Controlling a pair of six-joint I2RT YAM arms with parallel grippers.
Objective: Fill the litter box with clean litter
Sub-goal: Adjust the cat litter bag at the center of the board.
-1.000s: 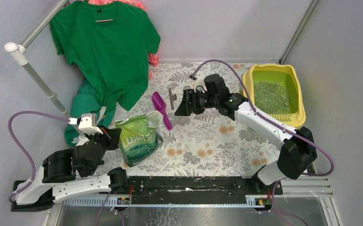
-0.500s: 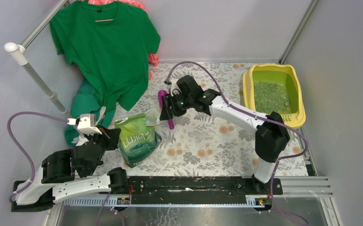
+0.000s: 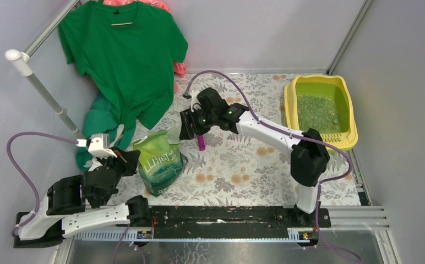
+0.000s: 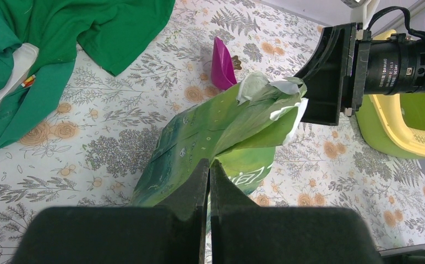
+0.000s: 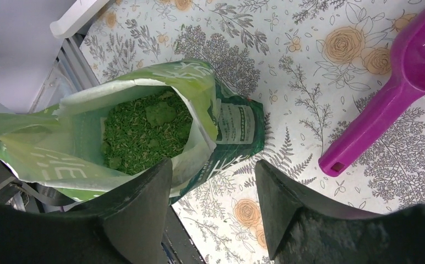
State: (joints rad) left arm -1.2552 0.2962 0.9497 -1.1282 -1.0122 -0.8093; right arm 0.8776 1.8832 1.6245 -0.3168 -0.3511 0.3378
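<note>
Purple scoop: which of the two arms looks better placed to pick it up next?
Right, probably. The right claw hangs open close to the purple scoop, over the mouth of the green bag. The left claw is shut on that bag, farther from the scoop.

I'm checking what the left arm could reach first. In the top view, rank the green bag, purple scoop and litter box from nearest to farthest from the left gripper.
1. green bag: pinched at its left side by the left gripper.
2. purple scoop: mid-table, beyond the bag's open top.
3. litter box: far right corner.
</note>
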